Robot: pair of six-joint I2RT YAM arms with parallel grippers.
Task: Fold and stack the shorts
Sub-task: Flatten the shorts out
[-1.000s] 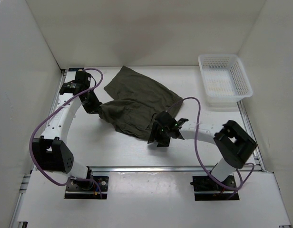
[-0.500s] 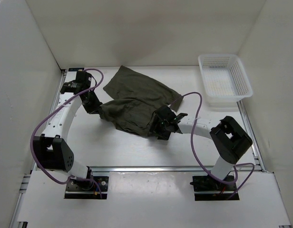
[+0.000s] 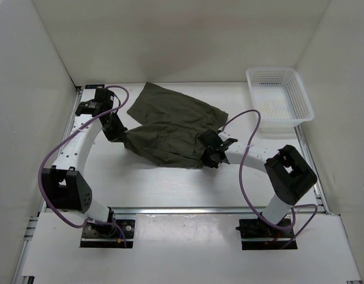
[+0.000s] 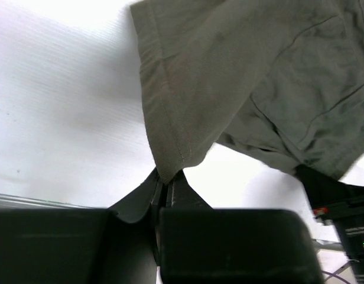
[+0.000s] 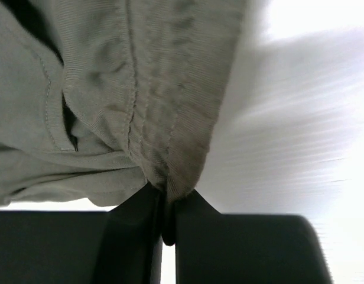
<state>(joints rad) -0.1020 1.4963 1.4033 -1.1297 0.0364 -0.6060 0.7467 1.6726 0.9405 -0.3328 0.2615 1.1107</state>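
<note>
The shorts (image 3: 170, 125) look light and limp, and would likely sag between 2 holds. The left gripper (image 4: 166, 188) is clamped on a hemmed corner and the right gripper (image 5: 167, 198) on the ribbed edge, both sturdy spots to hold.

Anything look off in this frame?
Nothing is spilled or damaged. The shorts lie rumpled and skewed on the table, not flat, pinched at opposite edges by the left gripper and the right gripper.

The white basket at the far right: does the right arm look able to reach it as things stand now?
Probably yes. Only the table top and the arm's own purple cable lie between the right gripper and the basket. But the gripper is shut on the shorts, which would drag along.
</note>
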